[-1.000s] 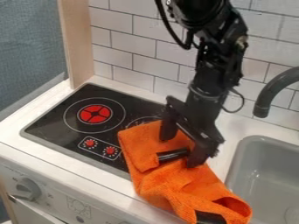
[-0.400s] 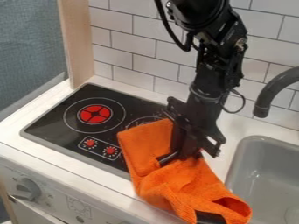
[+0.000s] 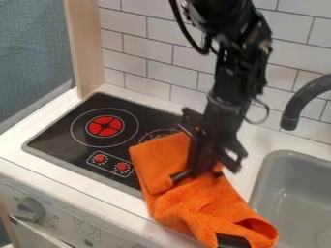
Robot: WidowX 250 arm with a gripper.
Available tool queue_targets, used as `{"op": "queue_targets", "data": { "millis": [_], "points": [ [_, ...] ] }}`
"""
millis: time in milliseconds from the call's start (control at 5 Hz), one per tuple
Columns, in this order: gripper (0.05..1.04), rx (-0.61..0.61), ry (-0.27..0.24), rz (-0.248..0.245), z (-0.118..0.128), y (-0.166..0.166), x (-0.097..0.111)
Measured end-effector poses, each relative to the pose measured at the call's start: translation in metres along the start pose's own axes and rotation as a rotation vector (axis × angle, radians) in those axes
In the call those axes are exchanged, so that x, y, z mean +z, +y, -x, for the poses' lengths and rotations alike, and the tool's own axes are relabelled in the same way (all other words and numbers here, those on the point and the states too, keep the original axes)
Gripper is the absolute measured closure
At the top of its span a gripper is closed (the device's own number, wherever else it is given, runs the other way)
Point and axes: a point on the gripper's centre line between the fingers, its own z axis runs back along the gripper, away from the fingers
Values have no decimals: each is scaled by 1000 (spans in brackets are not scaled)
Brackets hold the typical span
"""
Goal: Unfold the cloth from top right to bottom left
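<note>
My gripper (image 3: pixel 202 170) hangs down over the upper right part of the orange cloth (image 3: pixel 171 198), its fingers brought together with a bit of cloth bunched between them. The cloth lies crumpled and folded, from the right side of the stove across the white counter to the front edge. A black rod-like piece (image 3: pixel 182 175) shows at a fold just left of the fingertips. At the lower right end the cloth curls into a loop, with another dark piece (image 3: pixel 231 240) under it.
A black stove top (image 3: pixel 48 138) with red burner and knobs lies left of the cloth. The grey sink (image 3: pixel 291 193) and dark faucet (image 3: pixel 302 99) are at the right, with a tiled wall behind.
My gripper was open over the cloth and has closed on it, the fingers coming together. The cloth's upper part has shifted very slightly.
</note>
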Motion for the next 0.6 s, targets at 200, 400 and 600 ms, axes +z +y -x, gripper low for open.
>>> {"op": "queue_targets", "data": {
  "millis": [200, 400, 600],
  "points": [
    [1032, 61, 10, 3, 10, 24, 9],
    [1032, 57, -28, 1, 4, 33, 24],
    [1032, 126, -39, -13, 5, 64, 33]
  ]
}}
